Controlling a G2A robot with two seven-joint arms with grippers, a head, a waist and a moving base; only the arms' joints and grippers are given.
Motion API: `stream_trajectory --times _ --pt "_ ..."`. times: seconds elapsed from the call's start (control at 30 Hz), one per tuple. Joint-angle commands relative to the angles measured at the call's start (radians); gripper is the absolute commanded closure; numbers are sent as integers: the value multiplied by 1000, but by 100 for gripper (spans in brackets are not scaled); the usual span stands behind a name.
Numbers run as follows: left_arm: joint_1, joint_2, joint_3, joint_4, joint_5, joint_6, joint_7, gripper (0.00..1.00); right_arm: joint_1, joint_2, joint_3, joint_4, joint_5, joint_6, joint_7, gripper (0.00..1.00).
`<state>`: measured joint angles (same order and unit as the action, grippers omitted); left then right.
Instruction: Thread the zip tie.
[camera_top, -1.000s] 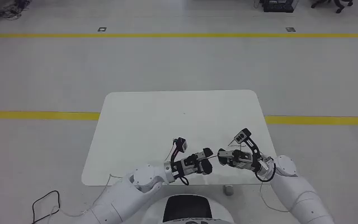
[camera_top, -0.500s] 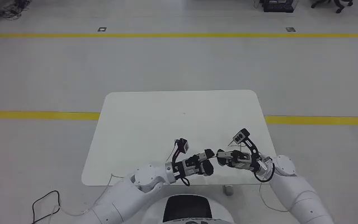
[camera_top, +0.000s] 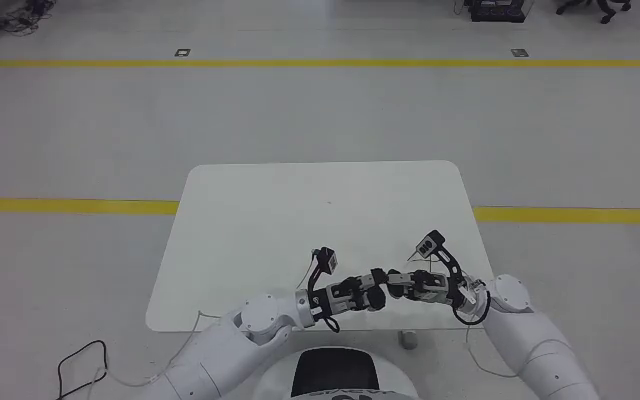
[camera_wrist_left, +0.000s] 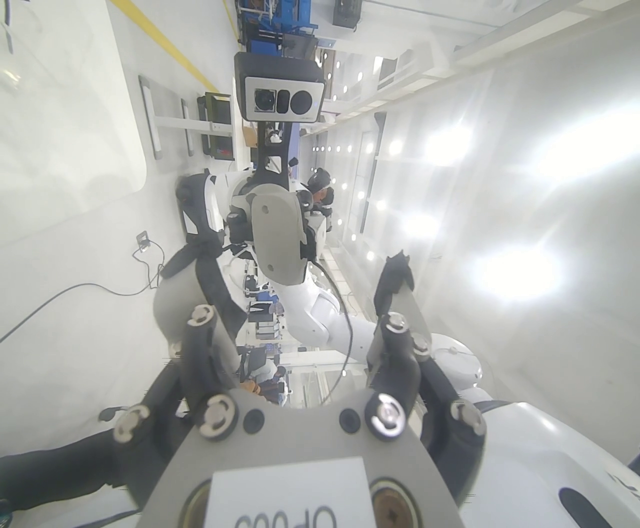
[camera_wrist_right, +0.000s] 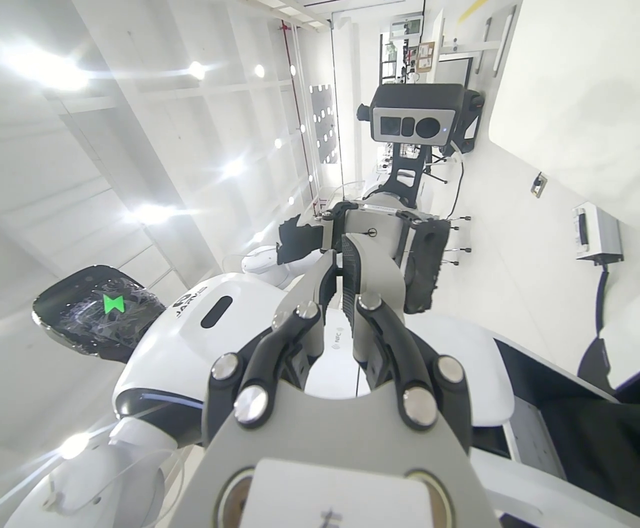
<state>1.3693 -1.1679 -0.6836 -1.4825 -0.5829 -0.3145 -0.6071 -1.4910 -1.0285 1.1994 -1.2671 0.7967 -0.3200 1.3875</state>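
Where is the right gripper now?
In the top view the right gripper is above the near part of the table, right of centre, tip to tip with the left gripper; its shut fingers sit between the left gripper's open ones.

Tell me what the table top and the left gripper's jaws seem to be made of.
The table looks like a smooth white board, probably laminate or painted: an even matte surface with no grain. On the left gripper, the jaws look like dull grey metal plates, their tips wrapped in black fabric-like tape with ragged edges. The links are glossy black, either plastic or coated metal; I cannot tell which.
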Motion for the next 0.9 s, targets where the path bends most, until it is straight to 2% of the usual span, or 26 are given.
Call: stream_trajectory --times 0.0,0.57,0.8,0.87 --pt "1 1 -1 -2 2 1 1 53 -1 1 2 -1 -4 2 2 100" --pt "9 8 -1 -35 72 48 21 70 -19 17 41 -15 -64 22 3 100" --pt "12 12 -4 -43 110 71 43 71 -24 22 39 -19 -91 40 3 100" --pt "14 13 -4 -46 114 74 46 74 -24 22 36 -19 -96 46 3 100"
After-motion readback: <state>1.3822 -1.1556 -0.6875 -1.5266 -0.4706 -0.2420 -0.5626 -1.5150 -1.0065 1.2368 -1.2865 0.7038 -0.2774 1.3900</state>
